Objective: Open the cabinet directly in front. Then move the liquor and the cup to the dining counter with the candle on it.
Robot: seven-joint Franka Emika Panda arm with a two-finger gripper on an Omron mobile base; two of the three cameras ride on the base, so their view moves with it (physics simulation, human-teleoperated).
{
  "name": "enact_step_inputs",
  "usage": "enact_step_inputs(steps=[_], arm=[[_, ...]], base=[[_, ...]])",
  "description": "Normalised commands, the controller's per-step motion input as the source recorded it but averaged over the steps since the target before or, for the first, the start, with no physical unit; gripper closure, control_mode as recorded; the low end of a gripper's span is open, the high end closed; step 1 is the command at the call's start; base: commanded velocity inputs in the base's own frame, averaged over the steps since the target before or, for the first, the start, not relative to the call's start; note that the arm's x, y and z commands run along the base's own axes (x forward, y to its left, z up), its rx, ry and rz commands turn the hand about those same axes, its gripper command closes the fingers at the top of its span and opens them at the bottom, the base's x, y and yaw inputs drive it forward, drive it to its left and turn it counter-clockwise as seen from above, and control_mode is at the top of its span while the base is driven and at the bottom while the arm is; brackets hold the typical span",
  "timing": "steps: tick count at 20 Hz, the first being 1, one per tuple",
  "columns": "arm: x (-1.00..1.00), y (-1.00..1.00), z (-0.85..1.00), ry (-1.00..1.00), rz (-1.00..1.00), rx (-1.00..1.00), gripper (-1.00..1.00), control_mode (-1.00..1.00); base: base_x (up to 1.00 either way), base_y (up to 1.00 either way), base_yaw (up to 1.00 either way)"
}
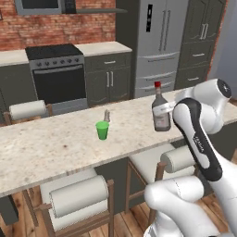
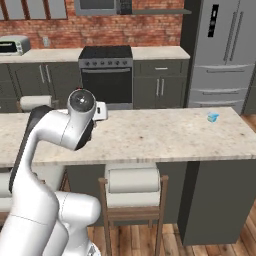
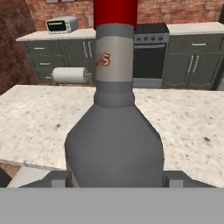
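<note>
Your gripper (image 3: 114, 177) sits around the upper body of the liquor bottle (image 1: 160, 111), one dark finger (image 3: 59, 179) on each side and the glass filling the gap between them; you appear to be holding it, though whether the pads press or merely flank it cannot be told. The bottle stands upright on the dining counter (image 1: 55, 148), or just above it; contact at the base is hidden. The green cup (image 1: 102, 130) already stands on the same counter, well apart to the bottle's left, near a small candle (image 1: 107, 115); so both things look delivered and release is what remains. If you let go while the base hangs above the stone, the tall, narrow bottle may rock and topple; if you withdraw crookedly, a finger could drag it over; a stool (image 1: 78, 199) sits below the near edge.
</note>
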Motion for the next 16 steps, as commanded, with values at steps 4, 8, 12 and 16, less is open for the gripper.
enact_step_inputs(steps=[4,8,12,16], arm=[[0.9,0.0,-0.47,0.0,0.0,0.0,1.0,-1.0],[0.96,0.0,-0.52,0.0,0.0,0.0,1.0,-1.0],[0.99,0.01,-0.44,0.0,0.01,0.0,1.0,-1.0],[0.86,0.11,-0.41,0.0,0.0,0.0,1.0,-1.0]], base=[[0.0,0.0,0.0],[0.0,0.0,0.0],[0.0,0.0,0.0],[0.0,0.0,0.0]])
